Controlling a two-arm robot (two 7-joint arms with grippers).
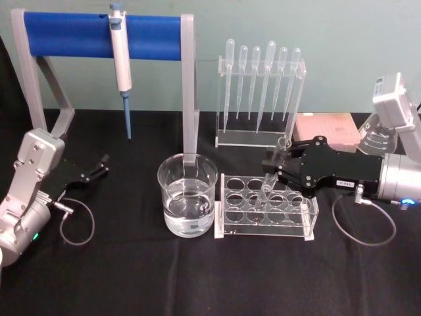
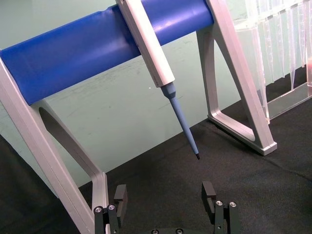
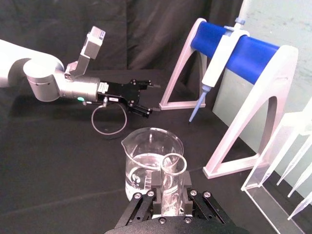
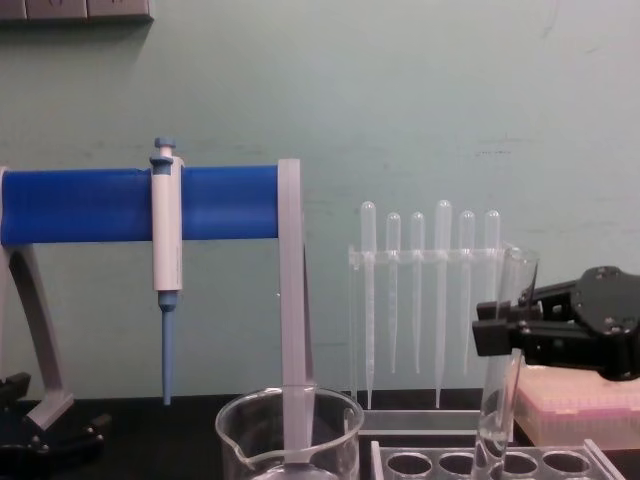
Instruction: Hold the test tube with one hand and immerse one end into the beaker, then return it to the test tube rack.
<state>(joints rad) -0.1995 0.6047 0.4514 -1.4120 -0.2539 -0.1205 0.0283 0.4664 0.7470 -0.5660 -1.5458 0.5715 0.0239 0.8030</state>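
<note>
Right gripper [image 1: 275,172] has its fingers closed on the test tube [image 4: 503,350], gripping just below the rim. Tube stands near upright over the rack [image 1: 266,209], its round end at or just inside a hole; I cannot tell which. The beaker [image 1: 187,195], part full, sits just beside the rack toward the surface's centre. I judge the step to be lowering the tube back into the rack. I'd lower straight until the tube sits in its rack hole, then open the fingers to release it. Left gripper [image 1: 97,168] idles near the left edge, fingers spread, nothing held.
</note>
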